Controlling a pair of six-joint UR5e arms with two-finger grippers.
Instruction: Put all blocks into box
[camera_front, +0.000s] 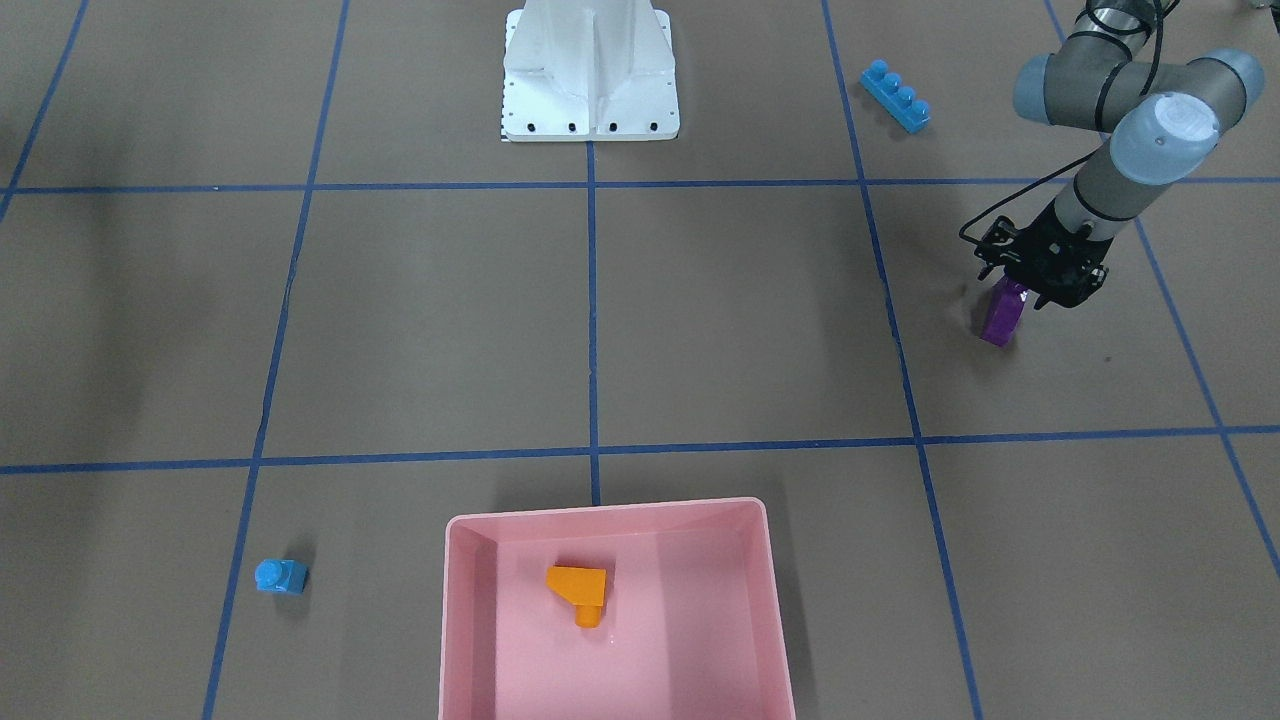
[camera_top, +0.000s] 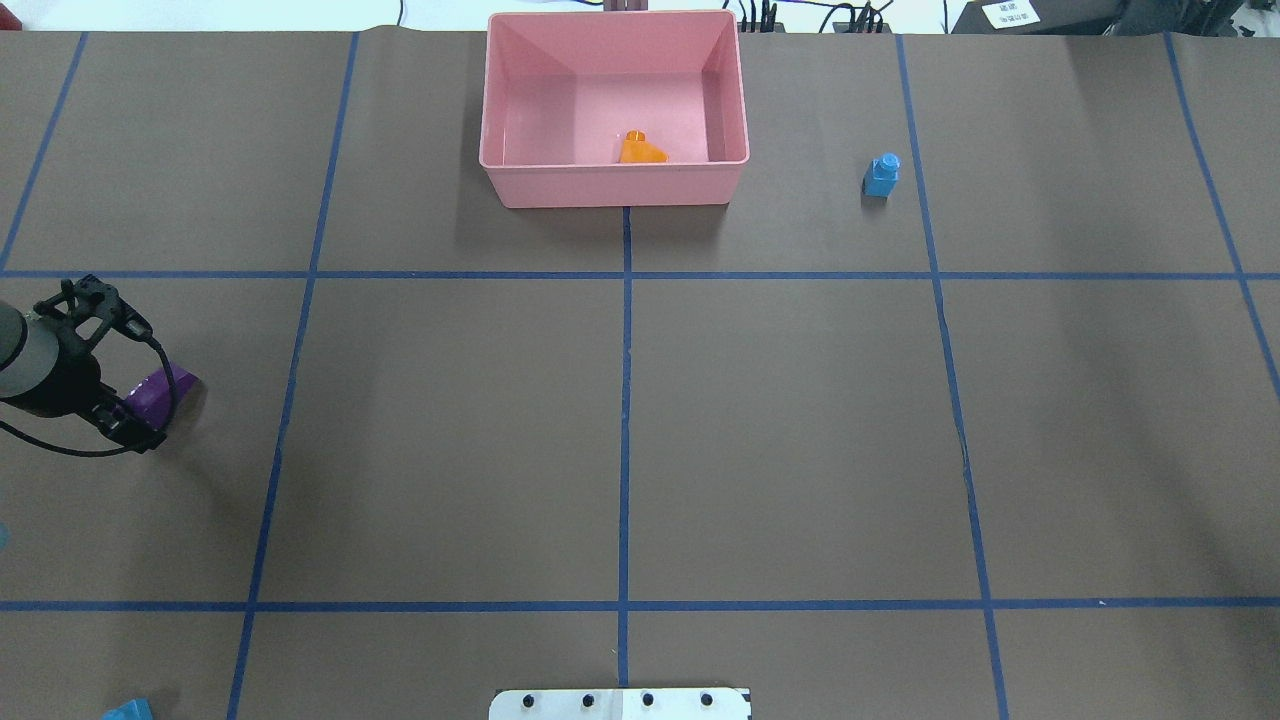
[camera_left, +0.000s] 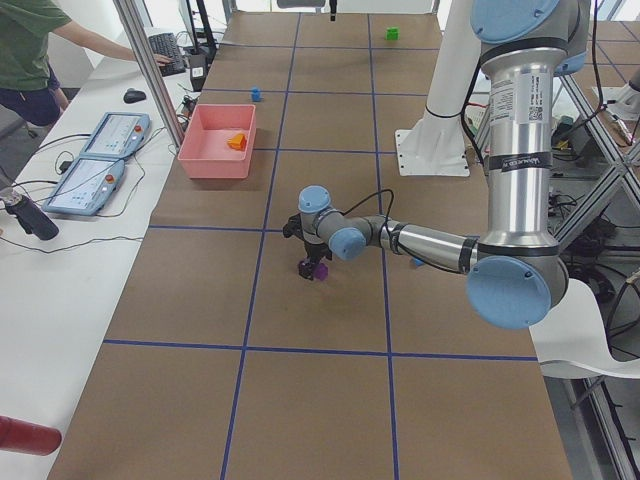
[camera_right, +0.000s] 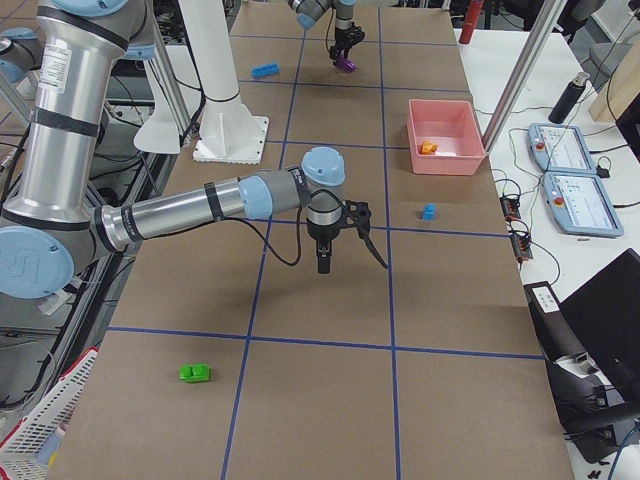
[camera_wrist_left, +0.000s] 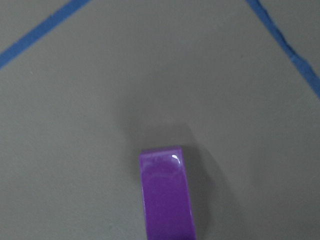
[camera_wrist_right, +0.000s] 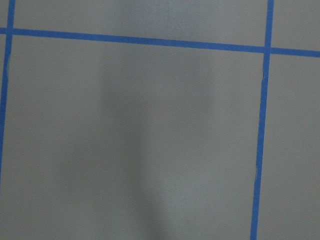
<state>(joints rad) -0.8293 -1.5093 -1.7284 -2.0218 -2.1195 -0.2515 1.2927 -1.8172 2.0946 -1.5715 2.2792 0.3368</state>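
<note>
Left gripper (camera_front: 1015, 290): starts to close, still wide open, around the upper end of the tall purple brick (camera_front: 1001, 315), which stands on the brown table (camera_front: 700, 320), at the left. Orange sloped brick (camera_front: 580, 588): lies inside the pink box (camera_front: 605, 507), at the far middle. Small blue brick (camera_front: 280, 576): stands right of the box, apart from it. Long blue four-stud brick (camera_front: 896, 96): lies near left. Green brick (camera_right: 195, 373): sits well off to the right. Right gripper (camera_right: 322, 262): hangs over bare table; cannot tell whether fingers apart or together.
</note>
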